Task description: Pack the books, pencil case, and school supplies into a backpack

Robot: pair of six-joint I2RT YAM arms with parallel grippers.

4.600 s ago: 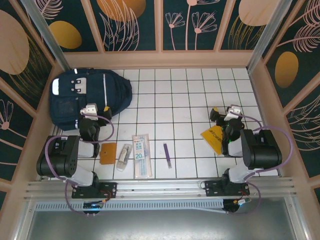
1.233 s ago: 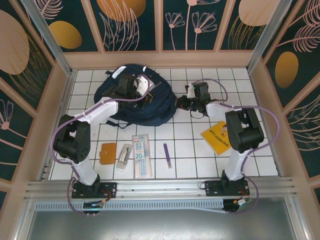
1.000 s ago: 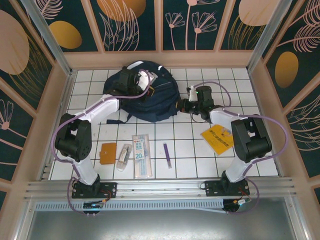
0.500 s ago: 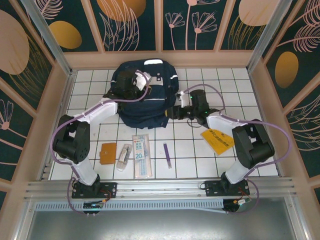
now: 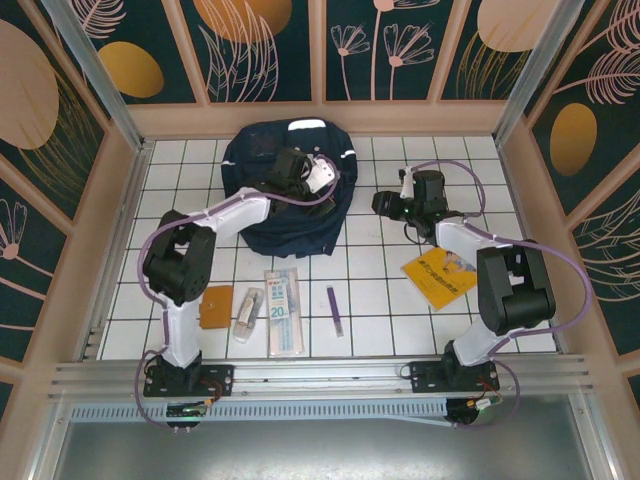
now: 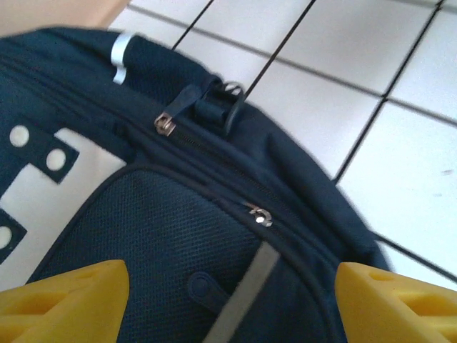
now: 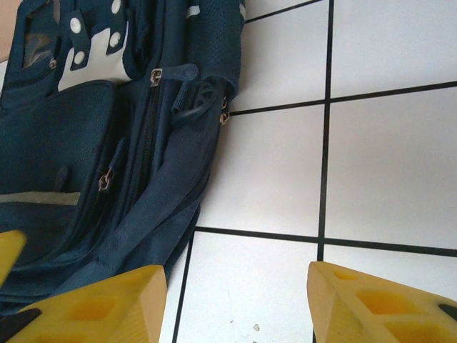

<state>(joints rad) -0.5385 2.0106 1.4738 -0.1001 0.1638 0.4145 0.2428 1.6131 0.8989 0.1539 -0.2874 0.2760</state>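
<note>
Two grippers at the backpack [image 5: 255,160]
Left gripper [image 6: 228,286] hovers spread above it; right gripper [image 7: 235,286] spread beside its edge, both holding nothing.

The white-tiled bench [image 5: 380,160] carries the navy backpack [image 5: 300,225] at the back; nearer in a row lie the orange-brown book [image 5: 215,306], small clear packet [image 5: 248,312], long clear pack [image 5: 283,310], purple pen [image 5: 334,310] and, further right, yellow booklet [image 5: 440,276]

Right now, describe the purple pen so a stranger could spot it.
Start at the big navy backpack at the back of the tiled table. Among the small items along the near edge, look right of the long clear pack. The purple pen is the thinnest thing there and the only purple one.
</note>
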